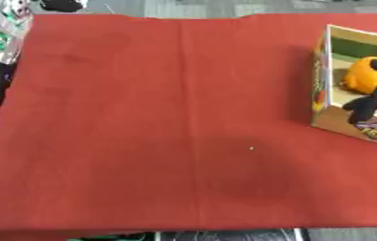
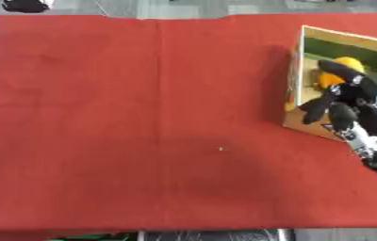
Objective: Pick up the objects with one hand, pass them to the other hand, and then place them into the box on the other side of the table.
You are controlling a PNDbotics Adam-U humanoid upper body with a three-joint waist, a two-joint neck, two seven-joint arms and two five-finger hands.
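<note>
In your left eye view, a red cloth [image 1: 159, 122] covers the table, with a crease running down its middle and a tiny pale speck [image 1: 251, 148] lying near the centre. At the right edge stands an open cardboard box [image 1: 321, 82] with printed colours on its outer wall. Inside it sits a round orange object [image 1: 358, 75], smooth and bright, resting against the inner wall. Your right hand [image 1: 373, 101] reaches in over the box just beside the orange object, dark fingers pointing sideways.

In your right eye view, more of that hand shows: black fingers with silver parts, hanging over the box's near wall, the fingers relaxed and wide apart, holding nothing you can see. The orange object lies behind them, partly covered by the hand. Your left hand shows only in part, at the top left of both views.
</note>
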